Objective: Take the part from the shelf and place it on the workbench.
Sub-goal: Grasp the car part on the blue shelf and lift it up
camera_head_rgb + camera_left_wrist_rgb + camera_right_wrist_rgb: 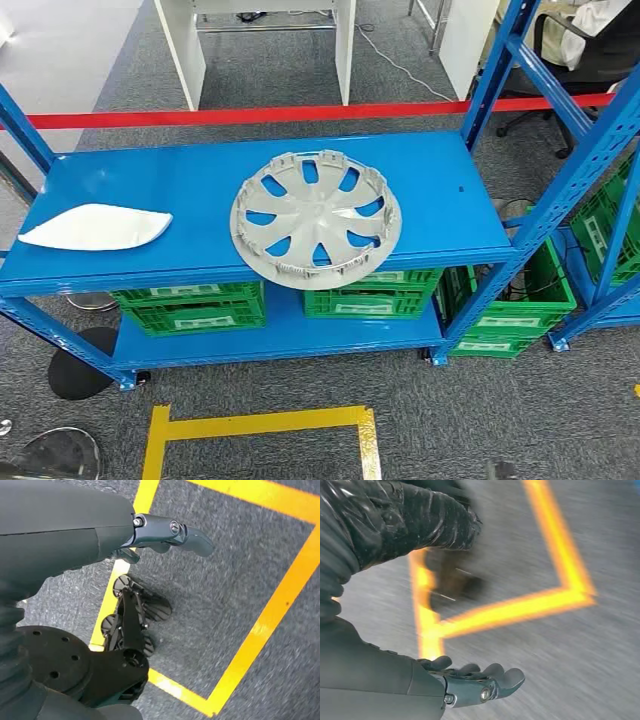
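A silver wheel cover (315, 218) with curved spokes lies flat on the top board of the blue shelf (189, 180), its near rim jutting a little past the front edge. A flat white part (96, 227) lies on the same board at the left end. My left hand (113, 535) hangs over the grey carpet with its fingers (188, 535) stretched out and nothing in them. My right hand (433, 685) also hangs above the floor, its fingers (497, 677) extended and holding nothing; that view is blurred.
Green crates (192, 305) fill the lower board, and more stand under a second blue shelf (604, 230) at the right. A red barrier tape (302, 113) runs behind. A yellow taped square (264, 425) marks the carpet in front. Round dark bases (72, 375) sit at the left.
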Action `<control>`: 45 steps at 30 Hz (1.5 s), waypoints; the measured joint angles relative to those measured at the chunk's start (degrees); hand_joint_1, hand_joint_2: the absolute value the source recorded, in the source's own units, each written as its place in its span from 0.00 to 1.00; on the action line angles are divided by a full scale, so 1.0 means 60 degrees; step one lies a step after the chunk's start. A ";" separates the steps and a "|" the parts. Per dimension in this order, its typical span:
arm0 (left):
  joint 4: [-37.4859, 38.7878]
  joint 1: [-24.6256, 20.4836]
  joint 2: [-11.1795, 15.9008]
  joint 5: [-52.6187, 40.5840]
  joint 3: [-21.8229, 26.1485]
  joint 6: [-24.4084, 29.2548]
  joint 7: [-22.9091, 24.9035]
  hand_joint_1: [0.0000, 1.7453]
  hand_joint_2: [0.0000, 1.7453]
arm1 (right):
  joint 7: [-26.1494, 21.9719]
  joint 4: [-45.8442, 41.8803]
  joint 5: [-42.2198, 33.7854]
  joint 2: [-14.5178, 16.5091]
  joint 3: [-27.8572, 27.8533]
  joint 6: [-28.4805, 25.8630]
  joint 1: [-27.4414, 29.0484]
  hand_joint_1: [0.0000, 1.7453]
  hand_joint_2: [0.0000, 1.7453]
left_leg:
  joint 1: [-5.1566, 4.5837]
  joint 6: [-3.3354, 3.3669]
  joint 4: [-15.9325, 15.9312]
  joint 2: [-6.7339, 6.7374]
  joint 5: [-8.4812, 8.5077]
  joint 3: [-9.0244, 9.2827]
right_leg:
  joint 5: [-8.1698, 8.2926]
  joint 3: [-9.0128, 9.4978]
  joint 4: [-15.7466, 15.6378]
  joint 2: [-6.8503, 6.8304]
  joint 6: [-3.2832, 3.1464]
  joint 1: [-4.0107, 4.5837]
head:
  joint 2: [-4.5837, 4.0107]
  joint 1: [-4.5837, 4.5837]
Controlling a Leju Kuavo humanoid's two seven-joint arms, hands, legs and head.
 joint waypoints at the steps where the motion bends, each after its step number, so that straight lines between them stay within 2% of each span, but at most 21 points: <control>1: 0.0009 0.0002 -0.0008 0.0006 0.0034 0.0049 -0.0025 0.00 1.00 | -0.0260 -0.0051 -0.0015 0.0017 -0.0036 -0.0102 -0.0048 0.00 1.00 | 0.0000 0.0000 0.0000 0.0000 0.0000 0.0001 | 0.0000 0.0000 0.0000 0.0000 0.0000 0.0000 | 0.0000 0.0000; 7: 0.0057 0.0018 -0.0080 -0.0013 0.0313 0.0346 -0.0148 0.00 1.00 | -0.1529 -0.1159 -0.0505 0.0321 -0.0106 -0.0413 -0.0405 0.00 1.00 | 0.0000 0.0002 0.0002 -0.0001 0.0004 0.0022 | 0.0003 -0.0001 0.0000 -0.0007 0.0001 0.0000 | 0.0000 -0.0001; 9: 0.0070 0.0021 -0.0091 -0.0104 0.0371 0.0357 -0.0208 0.00 1.00 | -0.1768 -0.2297 -0.0950 0.0624 0.0111 -0.0319 -0.0245 0.00 1.00 | 0.0000 0.0003 0.0003 -0.0002 0.0004 0.0023 | 0.0004 -0.0001 0.0001 -0.0008 0.0001 0.0000 | 0.0000 -0.0002; 11: 0.0078 0.0021 -0.0094 -0.0240 0.0381 0.0335 -0.0264 0.00 1.00 | -0.1634 -0.4067 -0.1488 0.0995 0.0662 -0.0402 0.0126 0.00 1.00 | 0.0000 0.0003 0.0003 -0.0003 0.0005 0.0023 | 0.0003 -0.0004 0.0003 -0.0008 0.0000 0.0000 | 0.0000 -0.0003; 15: 0.0087 0.0016 -0.0116 -0.0582 0.0388 0.0343 -0.0258 0.00 1.00 | -0.1263 -0.7987 -0.2113 0.1347 0.2691 -0.1612 0.1166 0.00 1.00 | 0.0001 0.0002 0.0003 0.0000 0.0005 0.0016 | 0.0002 -0.0012 0.0010 -0.0001 -0.0001 0.0000 | 0.0000 0.0000; 19: 0.0109 0.0010 -0.0149 -0.0954 0.0370 0.0444 -0.0069 0.00 1.00 | -0.1246 -1.1192 -0.2135 0.1172 0.5036 -0.3125 0.2055 0.00 1.00 | 0.0000 0.0002 0.0002 0.0004 0.0004 0.0014 | 0.0001 -0.0017 0.0010 0.0007 -0.0001 0.0000 | 0.0000 0.0000; 23: 0.0128 0.0004 -0.0169 -0.1274 0.0325 0.0459 0.0108 0.00 1.00 | -0.1306 -1.3338 -0.1653 0.0689 0.7319 -0.4350 0.2478 0.00 1.00 | 0.0001 0.0002 0.0002 0.0003 0.0004 0.0016 | 0.0001 -0.0018 0.0009 0.0003 -0.0001 0.0000 | 0.0000 -0.0001; 26: 0.0139 -0.0002 -0.0182 -0.1380 0.0316 0.0438 0.0122 0.00 1.00 | -0.1278 -1.4281 -0.1373 0.0358 0.8554 -0.4711 0.2596 0.00 1.00 | 0.0001 0.0002 0.0002 0.0002 0.0004 0.0017 | 0.0001 -0.0017 0.0009 0.0000 -0.0001 0.0001 | 0.0000 0.0001; 29: 0.0167 -0.0010 -0.0187 -0.1474 0.0288 0.0411 0.0122 0.00 1.00 | -0.1184 -1.4870 -0.1248 0.0026 0.9433 -0.4484 0.2676 0.00 1.00 | 0.0001 0.0002 0.0002 0.0002 0.0004 0.0012 | 0.0002 -0.0015 0.0009 0.0004 -0.0001 0.0001 | 0.0000 -0.0001; 33: 0.0177 -0.0092 -0.0188 -0.1825 0.0097 0.0284 0.0179 0.00 1.00 | -0.0442 -1.4750 -0.0596 -0.0613 1.0722 -0.3357 0.2350 0.00 1.00 | 0.0001 0.0002 0.0002 0.0003 0.0004 0.0001 | 0.0002 -0.0014 0.0008 0.0006 -0.0001 0.0001 | 0.0000 0.0000; 37: 0.0177 -0.0197 -0.0188 -0.2045 -0.0089 0.0231 0.0305 0.00 1.00 | -0.0057 -1.3894 -0.0118 -0.0971 1.1735 -0.2878 0.1912 0.00 1.00 | 0.0002 0.0005 0.0002 -0.0009 0.0010 0.0011 | 0.0002 -0.0013 0.0008 -0.0013 -0.0001 0.0001 | 0.0000 -0.0001; 41: 0.0177 -0.0312 -0.0187 -0.2386 -0.0320 0.0139 0.0477 0.00 1.00 | 0.0712 -1.2525 0.0957 -0.1322 1.2420 -0.2339 0.1209 0.00 1.00 | 0.0003 0.0003 0.0002 -0.0006 0.0012 0.0013 | 0.0004 -0.0013 0.0010 -0.0003 -0.0001 0.0002 | 0.0000 0.0000; 45: 0.0177 -0.0454 -0.0184 -0.2638 -0.0545 0.0099 0.0664 0.00 1.00 | 0.1007 -1.0973 0.1797 -0.1456 1.2982 -0.2475 0.0456 0.00 1.00 | 0.0002 0.0001 0.0003 -0.0007 0.0014 0.0013 | 0.0007 -0.0013 0.0010 -0.0008 -0.0001 0.0001 | 0.0000 0.0000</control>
